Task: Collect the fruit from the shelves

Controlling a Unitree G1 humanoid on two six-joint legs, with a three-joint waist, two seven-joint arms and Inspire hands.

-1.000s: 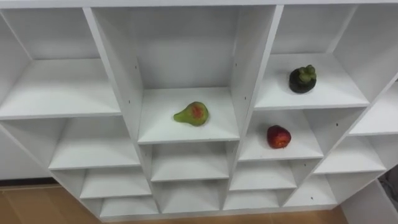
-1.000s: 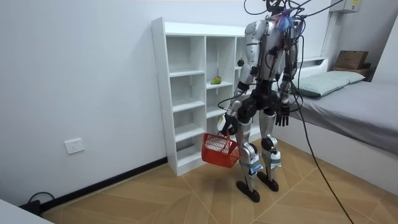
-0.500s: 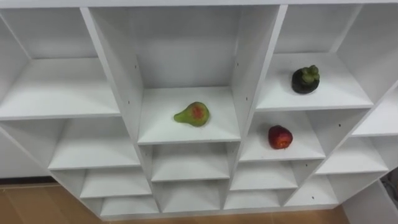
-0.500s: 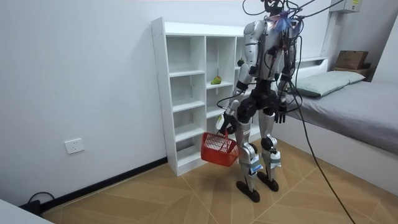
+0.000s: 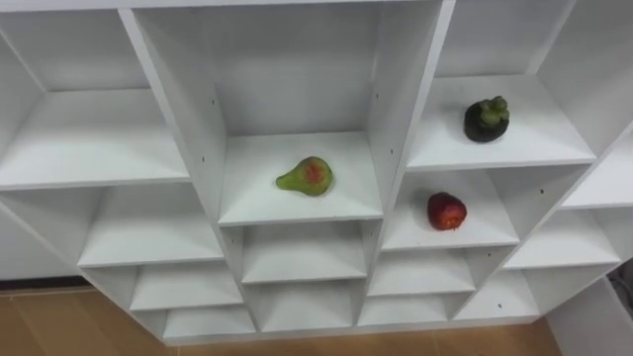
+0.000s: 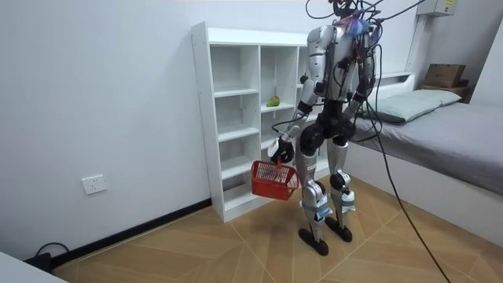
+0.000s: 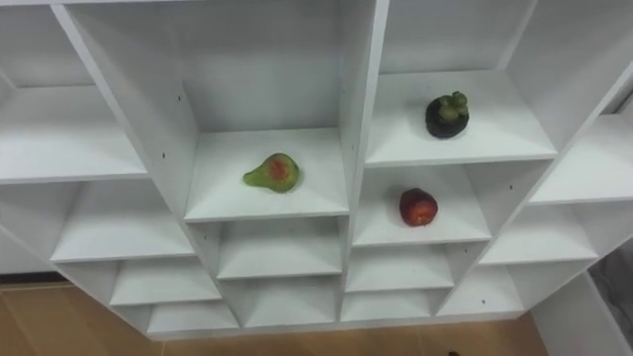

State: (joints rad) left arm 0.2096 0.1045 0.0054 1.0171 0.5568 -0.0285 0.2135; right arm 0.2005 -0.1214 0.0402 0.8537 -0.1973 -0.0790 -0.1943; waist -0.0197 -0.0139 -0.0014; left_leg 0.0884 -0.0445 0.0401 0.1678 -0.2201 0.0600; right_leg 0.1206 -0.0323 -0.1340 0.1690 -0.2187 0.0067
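Bright, even light from overhead fills the white wooden shelf unit [image 5: 396,119]. Its upper boards glare almost featureless and the lower compartments fade to soft grey. The green-and-red pear-shaped fruit [image 5: 306,176] casts a faint shadow. The pale room wall [image 6: 102,94] is evenly lit.

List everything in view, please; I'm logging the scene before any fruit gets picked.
white shelf unit: one, white, against the wall, facing the robot
green pear with a red blush: one, middle column
dark mangosteen with a green cap: one, right column, upper shelf
round red apple: one, shelf below the mangosteen
red plastic basket: one, hanging from the left hand
bed: one, grey cover, room view's right
left hand: curled on the basket's handle
right hand: beside the hip
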